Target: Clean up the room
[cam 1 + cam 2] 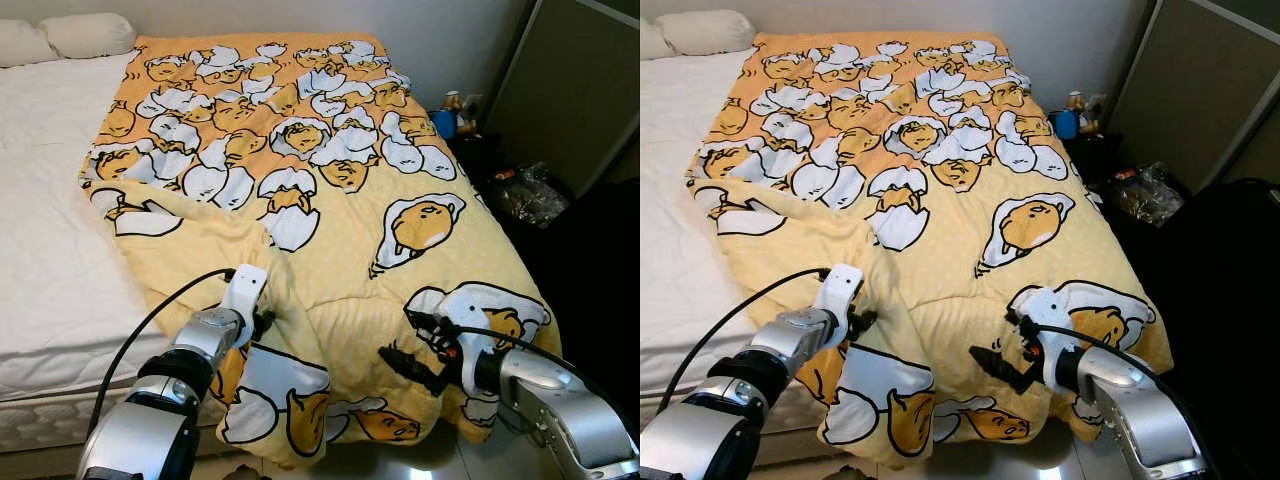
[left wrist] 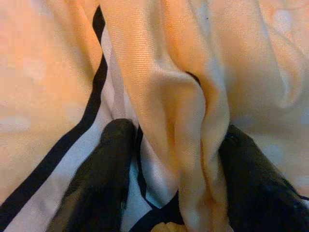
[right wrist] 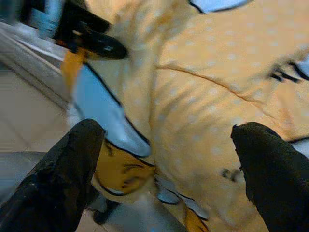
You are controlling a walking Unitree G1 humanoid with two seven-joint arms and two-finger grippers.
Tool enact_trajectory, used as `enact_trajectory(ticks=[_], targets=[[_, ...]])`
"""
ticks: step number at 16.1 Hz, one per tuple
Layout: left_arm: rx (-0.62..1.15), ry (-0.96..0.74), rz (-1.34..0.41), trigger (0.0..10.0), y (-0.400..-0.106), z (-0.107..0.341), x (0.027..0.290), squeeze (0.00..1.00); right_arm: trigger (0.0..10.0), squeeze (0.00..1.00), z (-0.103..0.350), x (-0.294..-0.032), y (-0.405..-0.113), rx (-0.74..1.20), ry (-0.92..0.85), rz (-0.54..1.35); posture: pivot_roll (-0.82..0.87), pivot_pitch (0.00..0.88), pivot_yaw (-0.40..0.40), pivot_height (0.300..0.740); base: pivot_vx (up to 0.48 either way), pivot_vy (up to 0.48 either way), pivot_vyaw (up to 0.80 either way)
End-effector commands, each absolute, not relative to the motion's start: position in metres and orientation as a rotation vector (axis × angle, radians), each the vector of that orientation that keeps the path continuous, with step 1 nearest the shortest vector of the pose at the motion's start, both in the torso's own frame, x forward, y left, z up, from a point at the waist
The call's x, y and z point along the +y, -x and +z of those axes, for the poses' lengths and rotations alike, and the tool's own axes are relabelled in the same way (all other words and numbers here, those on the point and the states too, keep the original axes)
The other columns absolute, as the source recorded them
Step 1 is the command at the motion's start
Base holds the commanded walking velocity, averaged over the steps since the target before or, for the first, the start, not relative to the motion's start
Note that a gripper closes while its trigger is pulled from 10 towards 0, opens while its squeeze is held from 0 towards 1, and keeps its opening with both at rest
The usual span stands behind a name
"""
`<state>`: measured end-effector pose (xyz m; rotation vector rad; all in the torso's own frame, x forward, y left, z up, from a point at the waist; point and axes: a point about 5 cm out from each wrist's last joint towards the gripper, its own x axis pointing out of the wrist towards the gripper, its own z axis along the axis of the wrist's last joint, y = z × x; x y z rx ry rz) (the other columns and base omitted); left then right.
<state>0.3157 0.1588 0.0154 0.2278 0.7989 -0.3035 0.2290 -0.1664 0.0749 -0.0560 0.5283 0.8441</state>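
Your left gripper (image 2: pixel 174 169) pinches a fold of the yellow blanket (image 1: pixel 340 250) at the bed's (image 1: pixel 50 250) foot; your right gripper (image 3: pixel 164 159) hovers spread open beside it.

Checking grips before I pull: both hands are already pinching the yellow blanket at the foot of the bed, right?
Not quite. Only the left hand pinches a fold of the yellow blanket. The right wrist view shows the right hand open, its fingers spread over the blanket at the foot of the bed.
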Motion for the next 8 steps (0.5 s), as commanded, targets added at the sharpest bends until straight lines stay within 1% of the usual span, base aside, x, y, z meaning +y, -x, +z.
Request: enact_trajectory(ticks=[1,3,8], targets=[[0.805,-0.234,-0.287,0.0,-0.318,0.017,0.165,0.00,10.0,0.00,0.081,-0.162,-0.228,0.497,0.051,0.883,-0.10,0.000,0.017,0.740,0.000,0.000,0.00],[0.803,-0.234,-0.292,0.0,-0.318,0.018,0.167,0.00,10.0,0.00,0.082,-0.161,-0.228,0.487,0.045,0.909,-0.09,0.000,0.020,0.740,0.000,0.000,0.00],[0.791,-0.220,-0.293,0.0,-0.320,0.022,0.176,0.00,10.0,0.00,0.083,-0.163,-0.231,0.466,0.043,0.889,-0.09,0.000,0.028,0.740,0.000,0.000,0.00]])
